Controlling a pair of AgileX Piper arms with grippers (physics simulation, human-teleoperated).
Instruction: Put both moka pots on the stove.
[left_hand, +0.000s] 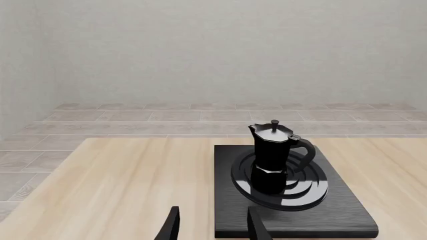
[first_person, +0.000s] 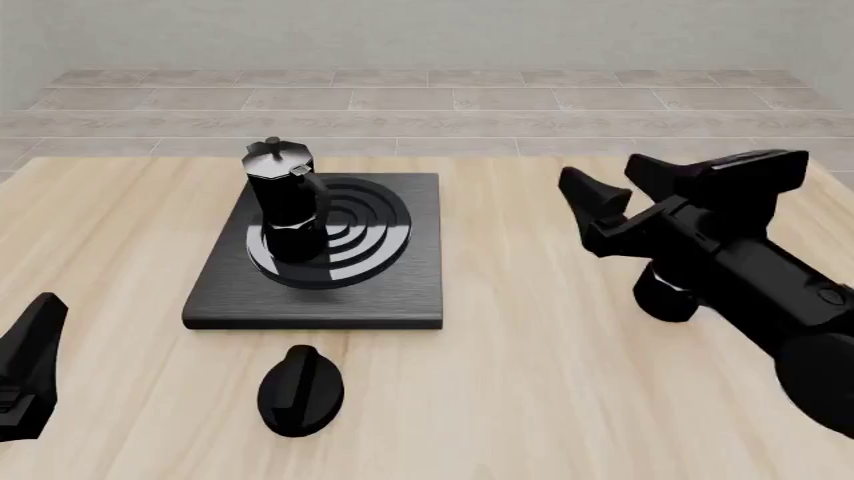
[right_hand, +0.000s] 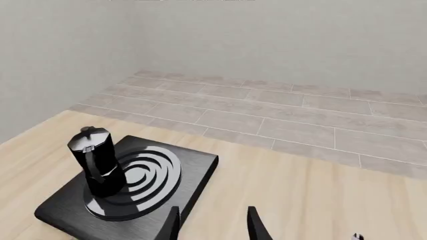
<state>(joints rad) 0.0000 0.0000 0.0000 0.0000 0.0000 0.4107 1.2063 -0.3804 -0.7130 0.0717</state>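
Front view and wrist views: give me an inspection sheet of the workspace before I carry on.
Surface: wooden table, flat.
Job's things: one moka pot upright on the stove, left of the burner's centre; second pot not clearly seen, a dark shape sits partly hidden under the right arm.
Clutter: round ridged knob in front of the stove.
Grippers: left gripper open, empty; right gripper open, empty.
Cables: nothing seen.
Surroundings: tiled floor, plain wall.

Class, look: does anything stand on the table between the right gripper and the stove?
Nothing visible: bare table lies between the right gripper and the stove. One pot stands on its burner's left side.
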